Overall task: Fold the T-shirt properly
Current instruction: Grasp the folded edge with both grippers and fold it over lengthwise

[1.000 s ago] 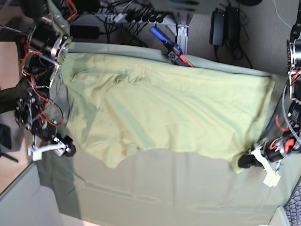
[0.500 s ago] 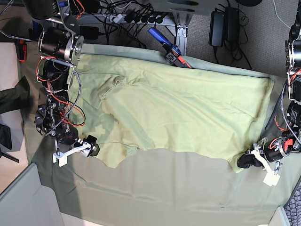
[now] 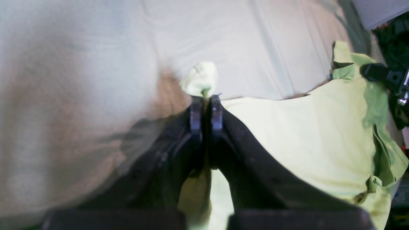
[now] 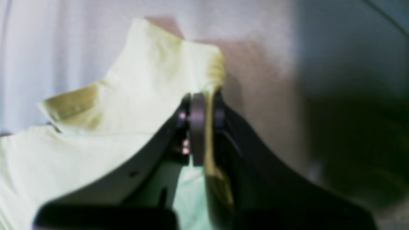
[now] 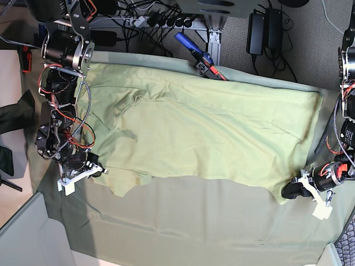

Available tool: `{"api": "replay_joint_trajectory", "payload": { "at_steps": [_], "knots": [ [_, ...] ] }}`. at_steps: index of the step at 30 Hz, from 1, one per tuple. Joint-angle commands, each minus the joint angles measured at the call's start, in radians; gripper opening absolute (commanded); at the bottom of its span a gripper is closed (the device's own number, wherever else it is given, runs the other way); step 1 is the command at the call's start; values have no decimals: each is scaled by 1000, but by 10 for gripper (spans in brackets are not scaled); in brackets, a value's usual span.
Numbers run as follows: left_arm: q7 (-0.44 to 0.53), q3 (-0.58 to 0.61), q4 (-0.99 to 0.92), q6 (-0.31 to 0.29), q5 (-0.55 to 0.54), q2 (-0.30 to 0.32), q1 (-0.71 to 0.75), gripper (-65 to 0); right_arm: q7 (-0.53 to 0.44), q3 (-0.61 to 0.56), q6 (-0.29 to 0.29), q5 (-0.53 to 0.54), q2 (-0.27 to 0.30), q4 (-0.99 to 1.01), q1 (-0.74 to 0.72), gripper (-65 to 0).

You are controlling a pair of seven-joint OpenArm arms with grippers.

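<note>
Both grippers are clamped on cloth: the left gripper (image 3: 206, 95) pinches one near corner of the T-shirt (image 5: 211, 138), the right gripper (image 4: 204, 95) the other. The T-shirt spreads away across the table cloth (image 5: 194, 221), long axis running between them.

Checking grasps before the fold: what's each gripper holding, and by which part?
Both grip the T-shirt: left gripper pinches a corner of its edge; right gripper pinches an edge fold.
</note>
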State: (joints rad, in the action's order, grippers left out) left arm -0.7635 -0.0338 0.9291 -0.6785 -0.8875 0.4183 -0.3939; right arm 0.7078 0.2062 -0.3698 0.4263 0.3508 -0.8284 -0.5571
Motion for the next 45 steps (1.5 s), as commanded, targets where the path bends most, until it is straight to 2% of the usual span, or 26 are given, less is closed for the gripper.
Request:
{"api": "replay_joint_trajectory", "payload": {
  "at_steps": [1,8,13,21,31,32,34,35,36,45],
  "knots": [
    [5,-5,16,-20,-30,26,-27,-650,-14,10,-39,7,31,-32,-26,-650],
    [-83,-5,40,-20,-148,100,7,-650,33,10,-61,63,80,-234,89,-650],
    [-94,-5,140,-20,-148,134,80,-650,55,11,-61,64,98,-402,212,-650],
    [-94,-5,330,-20,-148,150,218,-650,59,72,-61,64,103,-557,358,-650],
    [-93,-5,344,-20,-146,147,278,-650,58,141,-60,72,100,-573,485,-650],
    [-90,-5,344,-20,-145,147,278,-650,58,142,-60,76,97,-573,489,-631],
    [-77,-5,344,-20,-145,146,278,-650,57,142,-59,80,97,-573,500,-374],
    [-75,-5,344,-20,-143,146,278,-650,55,142,-56,84,95,-573,500,-266],
    [-75,-5,344,-20,-144,146,278,-650,55,142,-56,83,95,-573,499,-203],
    [-74,-5,344,-20,-141,146,278,-650,43,205,-55,135,95,-641,491,-205]
  ]
}}
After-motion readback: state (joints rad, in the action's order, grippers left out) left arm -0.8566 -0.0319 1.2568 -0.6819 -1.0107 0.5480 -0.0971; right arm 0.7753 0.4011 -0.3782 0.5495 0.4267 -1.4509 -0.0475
